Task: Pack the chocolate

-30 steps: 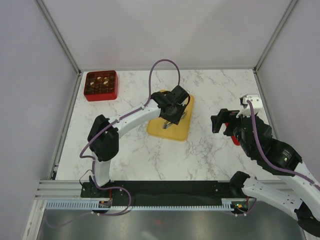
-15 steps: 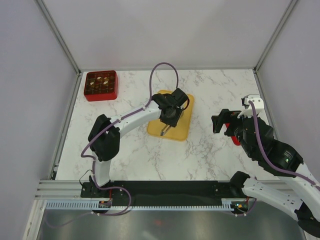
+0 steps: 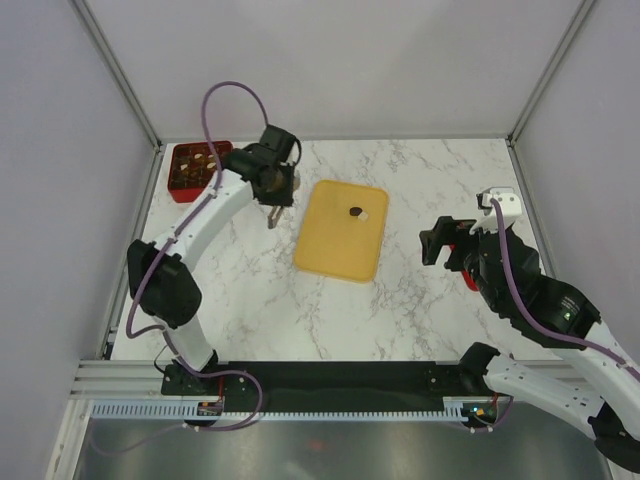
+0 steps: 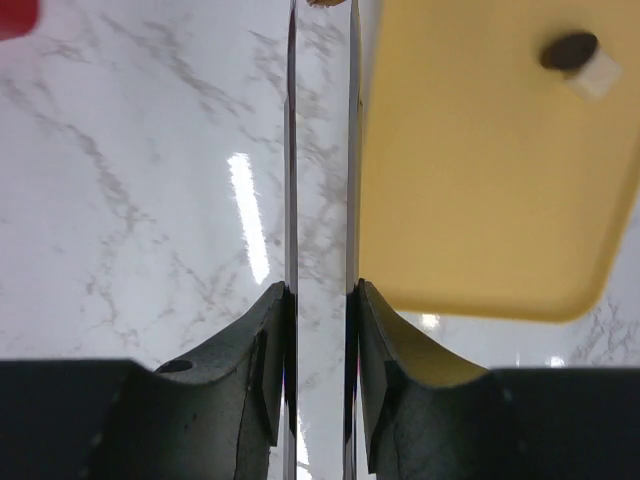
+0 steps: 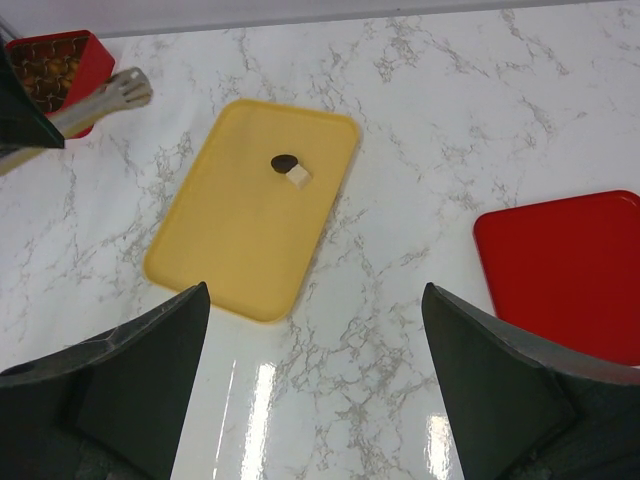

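Squeezing slim metal tongs [image 5: 105,98] in left gripper [image 4: 320,300] to pinch a light-brown chocolate piece [image 4: 322,3] for carrying to the red gridded box [image 3: 201,192]; right gripper [image 5: 315,290] wide, empty

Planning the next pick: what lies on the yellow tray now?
Two touching pieces in the far right part of the yellow tray: a dark brown chocolate and a cream-white chocolate. Nothing covers the tray, so nothing is hidden.

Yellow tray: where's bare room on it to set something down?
The yellow tray is bare across its near half and left side. Its only crowded spot is toward the far right corner, where a dark chocolate and a white chocolate sit side by side.
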Robot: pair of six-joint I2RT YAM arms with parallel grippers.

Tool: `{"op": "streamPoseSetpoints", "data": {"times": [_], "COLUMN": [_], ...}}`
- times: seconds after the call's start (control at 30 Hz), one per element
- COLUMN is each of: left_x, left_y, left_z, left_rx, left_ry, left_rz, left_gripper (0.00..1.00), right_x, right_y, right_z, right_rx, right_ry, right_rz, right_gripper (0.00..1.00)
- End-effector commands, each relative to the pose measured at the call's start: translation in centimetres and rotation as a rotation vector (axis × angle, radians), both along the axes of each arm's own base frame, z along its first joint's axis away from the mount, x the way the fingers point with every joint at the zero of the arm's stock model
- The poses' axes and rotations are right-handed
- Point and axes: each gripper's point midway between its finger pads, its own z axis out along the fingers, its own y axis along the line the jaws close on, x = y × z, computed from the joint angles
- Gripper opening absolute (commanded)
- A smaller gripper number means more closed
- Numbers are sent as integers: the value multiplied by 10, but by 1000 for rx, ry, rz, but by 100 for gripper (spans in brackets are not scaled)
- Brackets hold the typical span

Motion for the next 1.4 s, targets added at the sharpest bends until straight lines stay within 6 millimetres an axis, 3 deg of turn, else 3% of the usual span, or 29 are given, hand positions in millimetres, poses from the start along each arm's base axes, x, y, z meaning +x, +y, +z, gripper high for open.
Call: {"op": "streamPoseSetpoints", "data": {"times": [0.0, 0.03, 0.13, 0.33, 0.7, 1.13, 1.37], "left_x": [28, 38, 55, 78, 93, 115, 116], "left_y": [52, 74, 107, 148, 176, 191, 190], "left_z": [38, 38, 37, 36, 14, -4, -12], "left_rx": [1, 7, -7, -48, -37, 12, 9], "left_ry": [-110, -112, -110, -131, -99, -85, -69], "left_rz": [87, 137, 212, 326, 402, 397, 395], "left_gripper": [36, 36, 36, 36, 37, 39, 40], "right_x": [3, 3, 6, 10, 15, 19, 21], "right_y": [3, 4, 6, 7, 9, 9, 10], "right_z": [7, 6, 1, 0, -4, -3, -4], "right_rx": [25, 23, 7, -22, -52, -72, -76], "right_ry": [-22, -21, -16, -17, -16, -20, -19], "right_rz": [-1, 0, 0, 0, -7, -15, -17], "right_gripper": [95, 95, 95, 96, 96, 96, 96]}}
